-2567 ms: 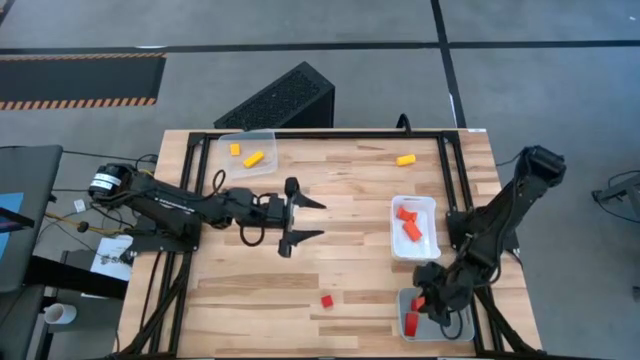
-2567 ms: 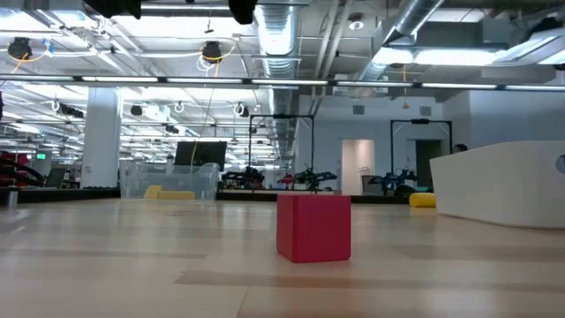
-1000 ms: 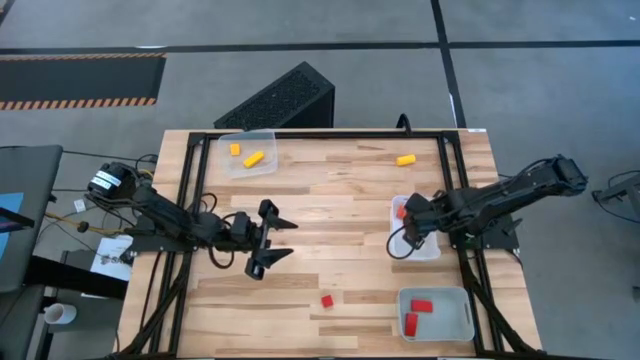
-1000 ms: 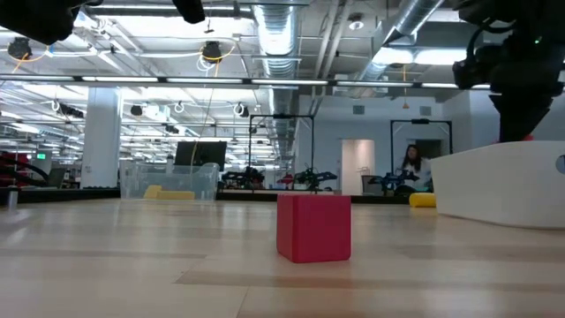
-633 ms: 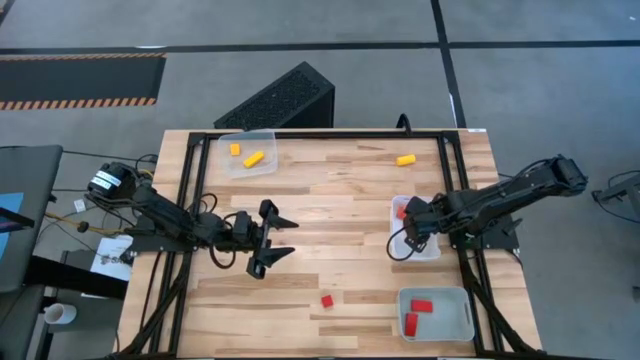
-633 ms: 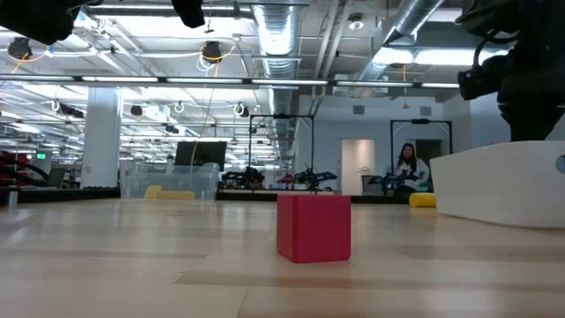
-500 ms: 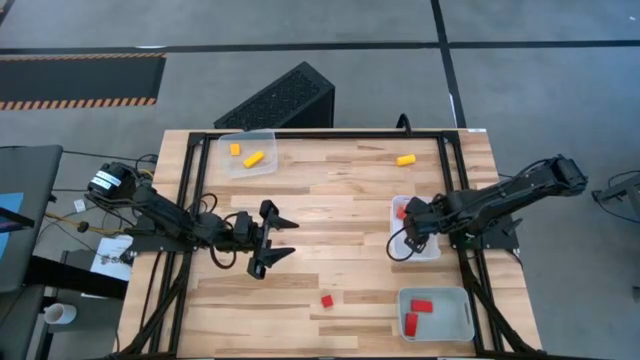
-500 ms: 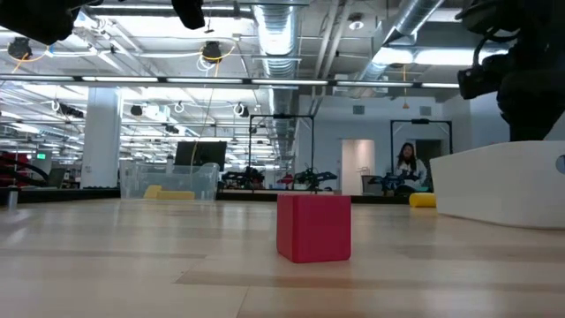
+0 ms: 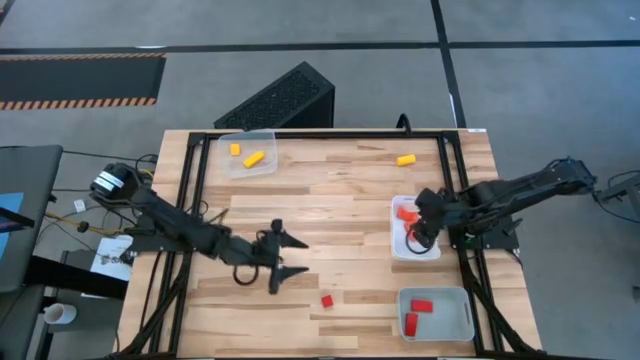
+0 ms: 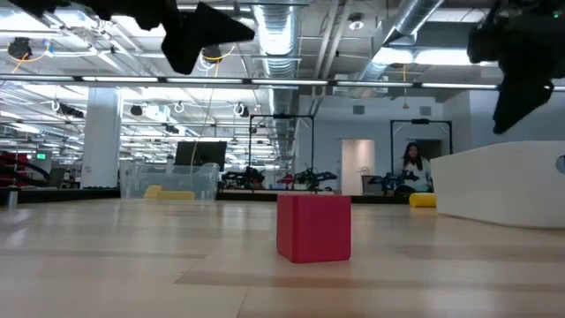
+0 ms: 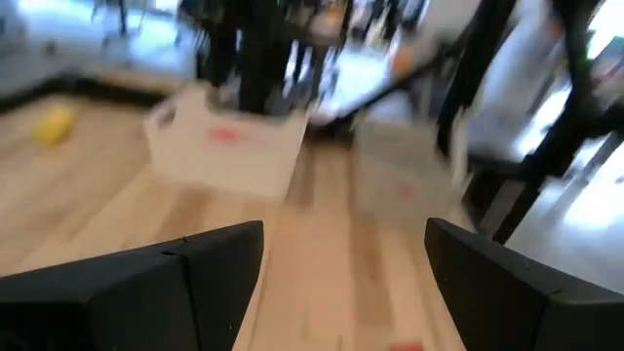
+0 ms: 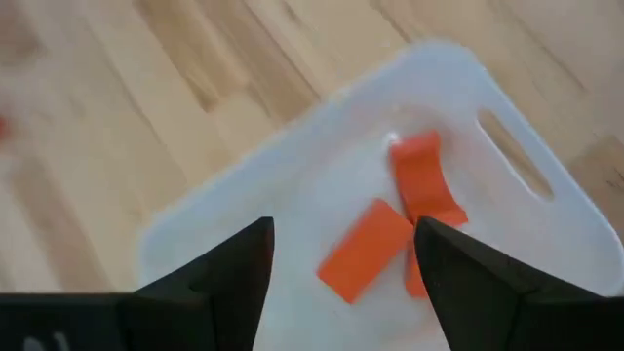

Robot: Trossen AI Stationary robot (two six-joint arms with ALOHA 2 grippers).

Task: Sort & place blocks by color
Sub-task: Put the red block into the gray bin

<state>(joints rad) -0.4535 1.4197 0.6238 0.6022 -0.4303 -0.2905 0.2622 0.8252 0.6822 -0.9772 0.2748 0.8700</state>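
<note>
A red cube (image 9: 326, 300) (image 10: 313, 228) rests flat on the wood near the table's near edge. My left gripper (image 9: 303, 257) (image 11: 343, 244) stands open above the table, just left of and beyond the cube, pointing toward the right edge. My right gripper (image 9: 418, 236) (image 12: 341, 244) is open above the white tray (image 9: 428, 202), whose floor (image 12: 292, 185) holds orange blocks (image 12: 366, 251); nothing sits between its fingers. A yellow block (image 9: 405, 159) lies loose at the far right.
A grey tray (image 9: 460, 300) at the near right corner holds two red blocks (image 9: 421, 305). A clear tray (image 9: 262, 135) at the far left holds two yellow blocks (image 9: 253, 158). A black box (image 9: 280, 98) stands beyond the far edge. Bare wood lies mid-table.
My left gripper has gone toward the table's near edge, closing on the red cube, and has sunk a little, staying open. My right gripper has gone toward the far edge and risen over the white tray.
</note>
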